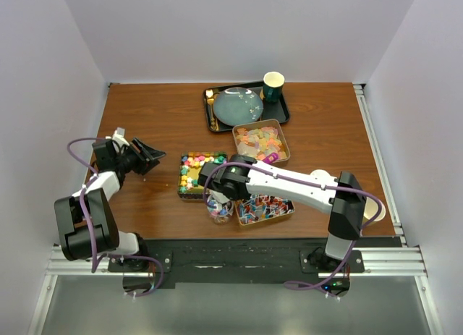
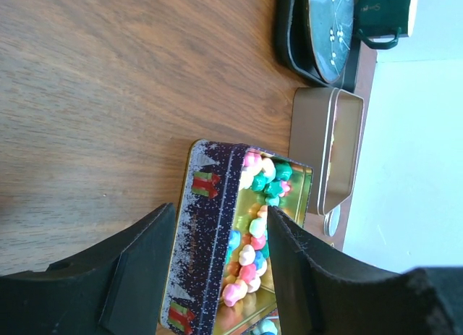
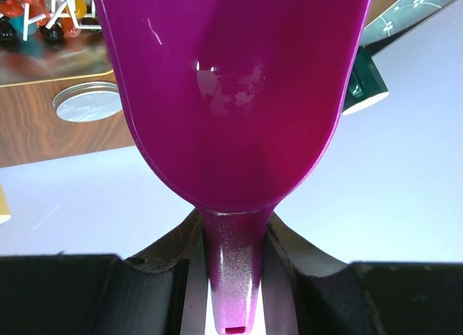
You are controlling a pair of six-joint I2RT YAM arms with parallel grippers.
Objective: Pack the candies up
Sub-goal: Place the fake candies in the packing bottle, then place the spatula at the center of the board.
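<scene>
Left wrist view: my left pincer (image 2: 221,241) stands released, the candies (image 2: 255,226) heaped in their open tin (image 2: 210,226) just ahead, at one o'clock. My right pincer (image 3: 231,277) grips the purple scoop (image 3: 239,96) by its handle. Wood-grain table (image 2: 108,96) underneath; plain white walls (image 1: 231,31) enclose it on three sides.

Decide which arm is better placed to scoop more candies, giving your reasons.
Right: the right gripper is shut on the purple scoop, close to the candies. The left gripper is open and empty.
</scene>
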